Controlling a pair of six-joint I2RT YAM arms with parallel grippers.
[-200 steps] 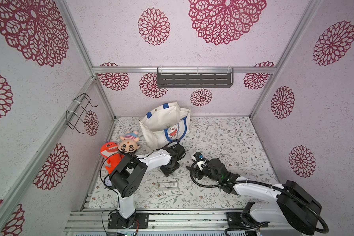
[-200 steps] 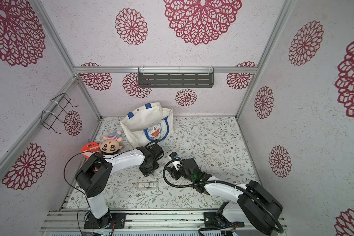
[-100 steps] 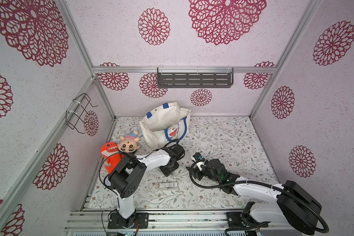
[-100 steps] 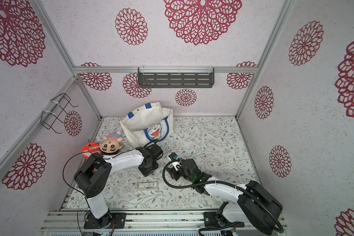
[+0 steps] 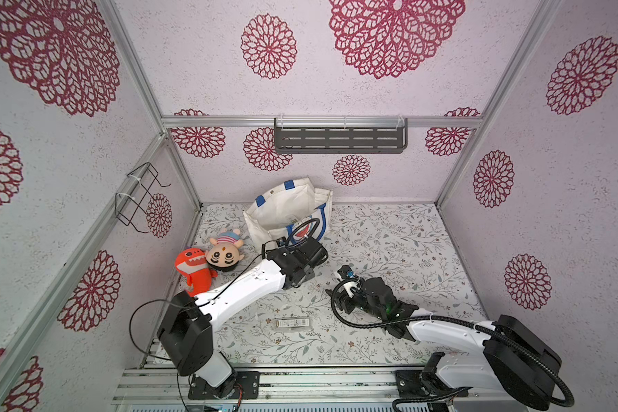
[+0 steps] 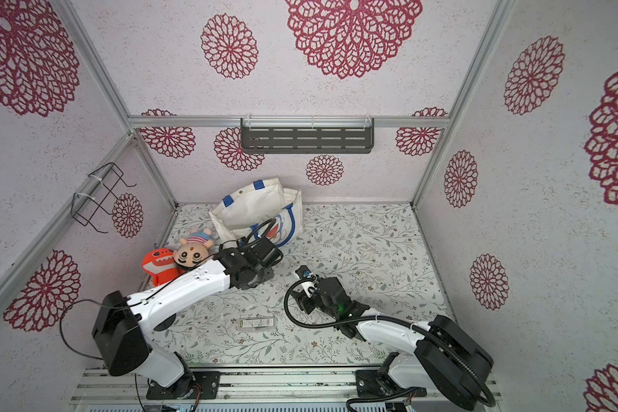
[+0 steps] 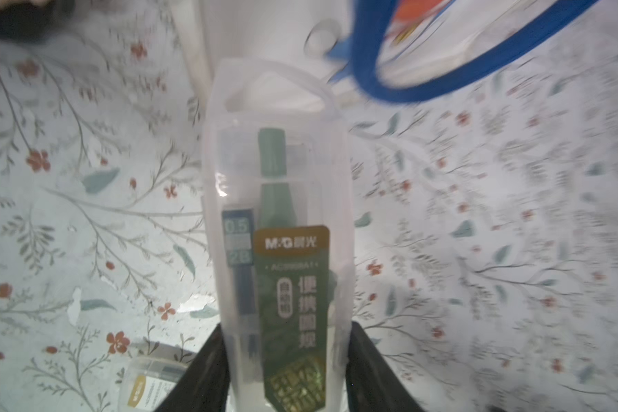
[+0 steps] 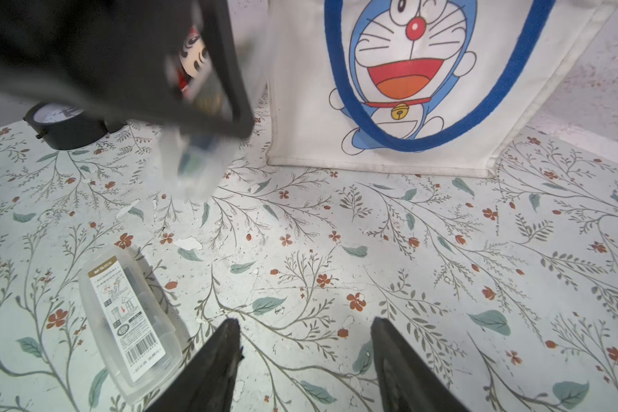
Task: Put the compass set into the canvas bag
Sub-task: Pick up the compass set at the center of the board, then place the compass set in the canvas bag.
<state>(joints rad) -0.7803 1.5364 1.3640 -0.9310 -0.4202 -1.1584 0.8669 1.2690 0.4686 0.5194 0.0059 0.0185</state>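
Nearest us, one compass set (image 5: 292, 324) lies flat on the tabletop (image 5: 389, 242), long axis side to side. The right jaws stand open, empty. The left jaws grip a second compass set (image 7: 277, 228), long axis straight out from them, hang-tab end toward the one canvas bag (image 5: 282, 214). We count two toys beside it: plush dinosaur (image 5: 195, 273), plush doll (image 5: 225, 253).

A robot test cell of a lab is shown in both top views; a booth is framed in aluminium profiles (image 5: 322, 122) and papered with red-medallion wallpaper (image 5: 389, 32); robot arms (image 5: 243, 289) are bolted to a slotted rail (image 5: 336, 380) at the frame's lower edge; a floral sheet (image 5: 389, 235) is laid as the work surface.
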